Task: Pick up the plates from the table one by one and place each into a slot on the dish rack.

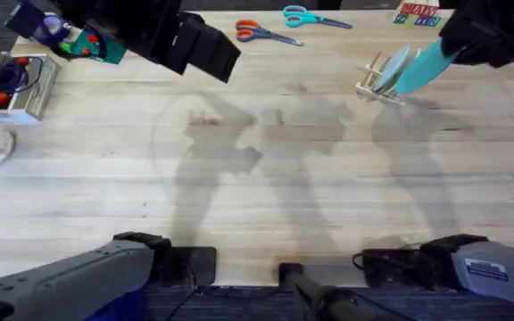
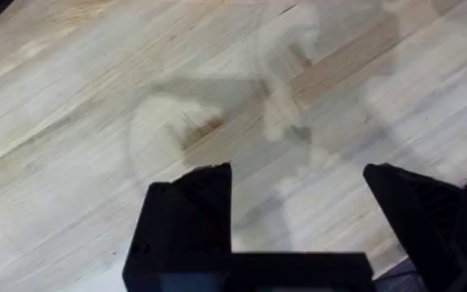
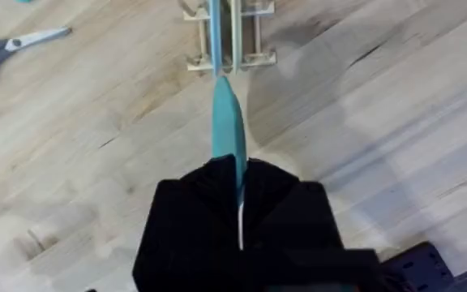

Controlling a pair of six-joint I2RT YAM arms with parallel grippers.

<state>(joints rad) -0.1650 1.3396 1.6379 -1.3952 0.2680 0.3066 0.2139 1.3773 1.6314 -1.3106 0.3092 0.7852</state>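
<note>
My right gripper (image 3: pixel 239 195) is clamped on the teal-blue plate (image 1: pixel 425 64), held edge-on between my fingers and tilted, its lower rim just at the dish rack (image 1: pixel 377 80) at the far right of the table (image 1: pixel 266 178). Seen from my right wrist, the plate's thin edge (image 3: pixel 227 122) lines up with the rack's dowels (image 3: pixel 229 36), where two pale plates (image 3: pixel 215 28) already stand upright in slots; whether my plate touches the rack I cannot tell. My left gripper (image 2: pixel 298 195) hangs over bare wood with its fingers apart and nothing between them. Orange-handled scissors (image 1: pixel 266 34) and teal-handled scissors (image 1: pixel 315 17) lie along the far edge, well apart from the rack.
</note>
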